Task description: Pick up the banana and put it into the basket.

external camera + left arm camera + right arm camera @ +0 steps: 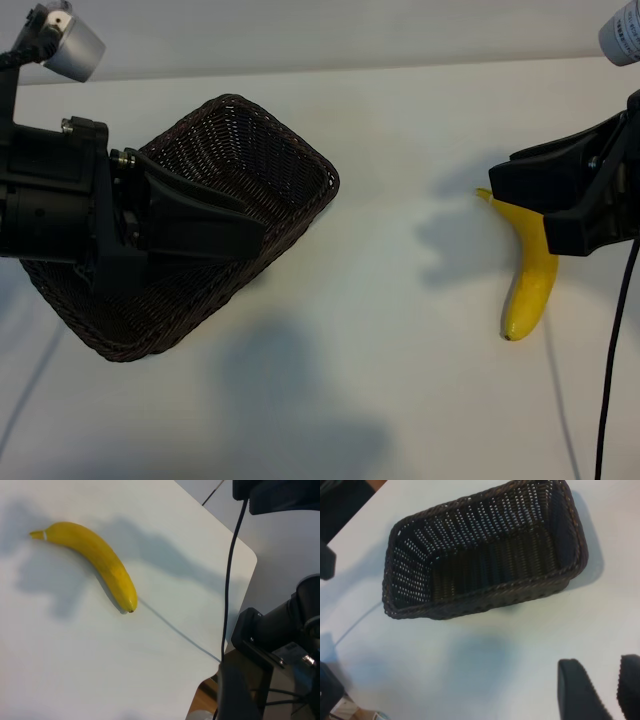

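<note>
Found the table (400, 120) carrying both task items, well apart. Located the basket (290, 160) on the left side of the exterior view, resting skewed, open side up and holding nothing. Noted the left gripper (205, 215) hanging above the basket's near half, jaws moderately parted, with nothing seen held; contact with the wicker could not be told.

Observed the right gripper (560, 205) at the right side, overlapping the stem end of the banana (530, 280) in the exterior view. Judged that gripper clearly the nearer of the two to the fruit, and positioned above it rather than touching it. Recorded the banana lying flat on the bare surface, far from the basket, long axis running from the stem beneath the gripper toward the camera, with the blunt tip nearest. Confirmed in the right wrist view a narrow gap between the fingertips (580, 692), empty. Assessed the coming move as a descent onto the upper third of the banana, jaws set across the long axis.
</note>
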You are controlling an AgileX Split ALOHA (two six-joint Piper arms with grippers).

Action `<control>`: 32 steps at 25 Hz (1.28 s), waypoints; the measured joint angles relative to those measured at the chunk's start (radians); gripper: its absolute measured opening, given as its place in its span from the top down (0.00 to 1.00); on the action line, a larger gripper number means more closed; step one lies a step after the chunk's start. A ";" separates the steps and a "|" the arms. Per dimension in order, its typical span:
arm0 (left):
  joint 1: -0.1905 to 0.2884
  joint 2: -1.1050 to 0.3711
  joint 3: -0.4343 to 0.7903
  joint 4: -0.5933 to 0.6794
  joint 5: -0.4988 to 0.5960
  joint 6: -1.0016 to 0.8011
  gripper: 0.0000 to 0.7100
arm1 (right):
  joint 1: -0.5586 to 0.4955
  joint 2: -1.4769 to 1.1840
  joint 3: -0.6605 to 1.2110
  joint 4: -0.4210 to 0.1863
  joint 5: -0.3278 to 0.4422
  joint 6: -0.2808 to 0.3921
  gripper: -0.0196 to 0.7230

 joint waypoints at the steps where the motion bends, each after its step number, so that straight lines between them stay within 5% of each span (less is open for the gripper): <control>1: 0.000 0.000 0.000 0.000 0.000 0.000 0.42 | 0.000 0.000 0.000 0.000 0.000 0.000 0.64; 32: 0.000 0.000 0.000 0.000 -0.012 -0.002 0.42 | 0.000 0.000 0.000 0.000 -0.002 0.012 0.64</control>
